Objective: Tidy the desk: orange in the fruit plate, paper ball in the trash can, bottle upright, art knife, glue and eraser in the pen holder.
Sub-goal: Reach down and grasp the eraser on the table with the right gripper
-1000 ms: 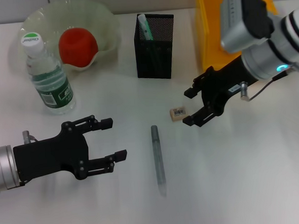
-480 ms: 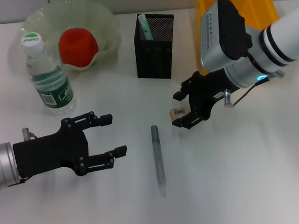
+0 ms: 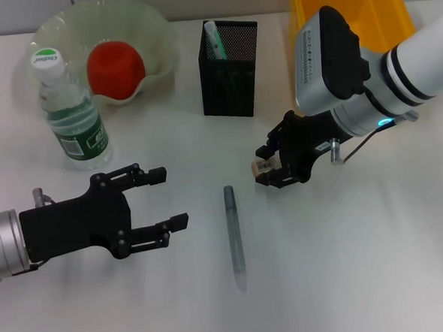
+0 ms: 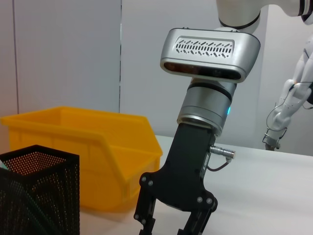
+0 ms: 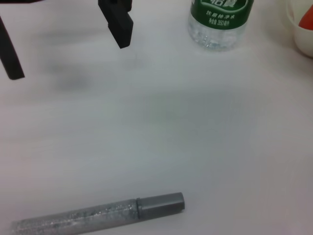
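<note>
Right claw point(image 3: 273, 169) is down at the desk point(image 3: 348, 263), fingers either side of the eraser point(image 3: 263, 165), still closing on it but contact is hard to confirm from the head view. Left claw point(image 3: 155, 208) hovers low over the near-left desk, fingers spread, holding nothing. Grey glitter pen point(image 3: 234, 237) lies flat between the two claws (its capped end shows in the right wrist view). Orange point(image 3: 115, 69) sits in the fruit plate point(image 3: 55, 29). Bottle point(image 3: 69, 111) stands upright just in front of the plate. Pen holder point(image 3: 228, 59) has a green-capped stick in it; trash can point(image 3: 351, 7) is to its right.
</note>
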